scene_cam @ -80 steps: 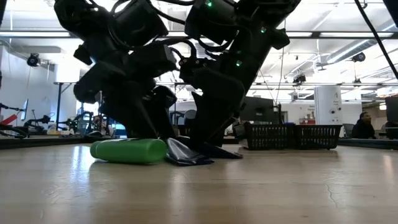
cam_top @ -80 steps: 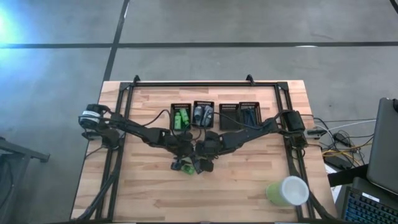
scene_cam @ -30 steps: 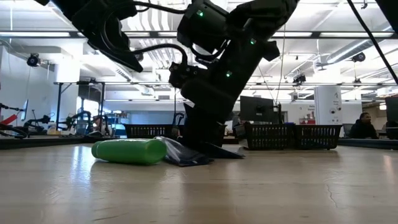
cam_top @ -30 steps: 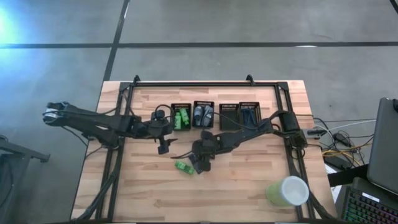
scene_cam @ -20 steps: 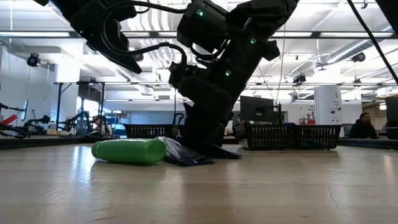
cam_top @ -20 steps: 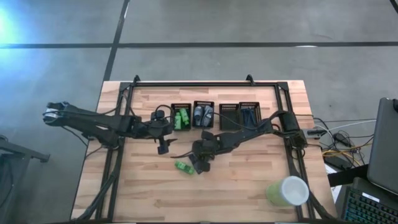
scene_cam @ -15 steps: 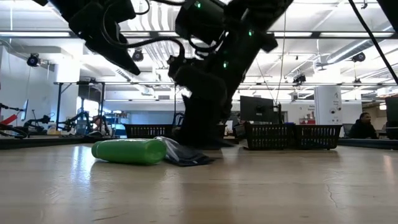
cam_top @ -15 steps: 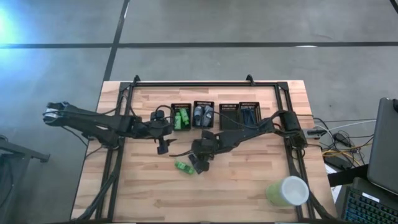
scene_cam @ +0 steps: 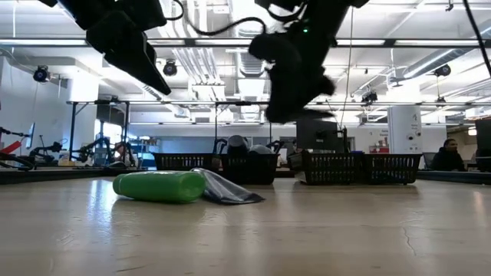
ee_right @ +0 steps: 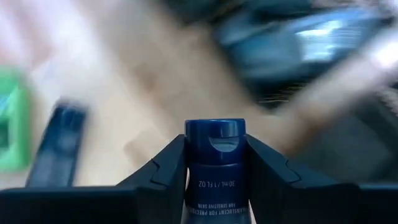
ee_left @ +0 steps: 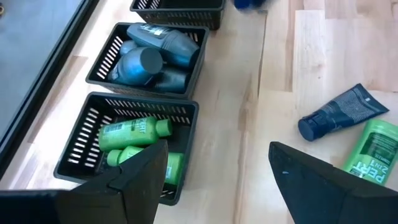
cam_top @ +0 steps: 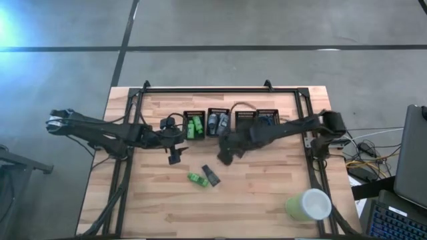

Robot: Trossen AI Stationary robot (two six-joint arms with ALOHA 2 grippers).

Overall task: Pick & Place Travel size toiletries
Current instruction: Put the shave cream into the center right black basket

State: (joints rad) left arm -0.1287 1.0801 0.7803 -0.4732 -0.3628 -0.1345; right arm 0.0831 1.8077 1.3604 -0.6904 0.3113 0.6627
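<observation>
My right gripper hangs above the table just near of the bins, shut on a dark blue tube with a round cap. It also shows in the high view and raised in the low view. A green tube and a grey-blue tapered tube lie side by side on the table, flat on their sides. My left gripper hovers open left of them, near the bin of green tubes. My right gripper pinches the dark blue tube between its two fingers, on the body just below the cap. The cap end sticks out past the fingertips. The tube is lifted clear of the table.
Several black mesh bins stand in a row at the far middle: one with green tubes, one with grey-blue tubes, two more to the right. A large pale green cup lies at the near right. People sit in the room behind.
My right gripper has shut on a dark tube beside the green one, lifted it off the table and carried it up and toward the far edge, nearer the bins. The green tube and the grey-blue tube have stayed where they lay.
</observation>
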